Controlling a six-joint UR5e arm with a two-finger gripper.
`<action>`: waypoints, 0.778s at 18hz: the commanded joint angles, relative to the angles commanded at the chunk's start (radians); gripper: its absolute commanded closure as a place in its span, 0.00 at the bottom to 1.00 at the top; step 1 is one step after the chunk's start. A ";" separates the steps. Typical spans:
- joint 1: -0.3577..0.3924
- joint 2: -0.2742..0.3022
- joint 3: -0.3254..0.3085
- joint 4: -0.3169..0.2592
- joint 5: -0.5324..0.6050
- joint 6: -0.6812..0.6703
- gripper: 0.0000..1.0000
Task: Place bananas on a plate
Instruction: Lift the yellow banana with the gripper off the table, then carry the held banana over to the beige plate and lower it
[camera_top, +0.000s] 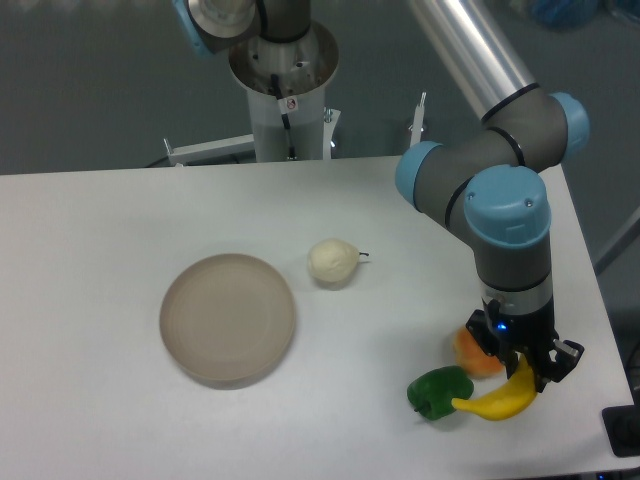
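Your gripper (524, 372) sits low over the near right corner of the table (120, 220), pointing down at a tilt from the grey and blue wrist of the arm (508, 215). Its two dark fingers (548, 368) are closed around the upper end of the banana (497, 402), which curves away below and to the left of the tool, its lower tip reaching toward the green pepper (438, 391). You cannot tell from this view whether the banana rests on the table or is lifted just clear of it.

Directly behind the gripper, partly hidden by it, you see an orange fruit (474, 352). The green pepper lies just to the left of the tool, touching or nearly touching the banana's tip.

The plate (228, 318) lies well apart from the gripper, far to its left and slightly farther back on the table, with nothing on it. A cream pear (332, 262) with a short dark stem sits between plate and tool, just beyond the plate's right edge.

A small blue light shows on the tool body. A small red-marked sticker sits on the white pedestal (288, 105) at the back; its writing is too small to read, and you see no brand name.
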 joint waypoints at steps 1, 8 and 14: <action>-0.002 -0.002 -0.005 0.002 0.000 0.000 0.75; -0.021 0.080 -0.092 -0.011 -0.005 -0.002 0.75; -0.077 0.212 -0.231 -0.073 -0.006 -0.089 0.75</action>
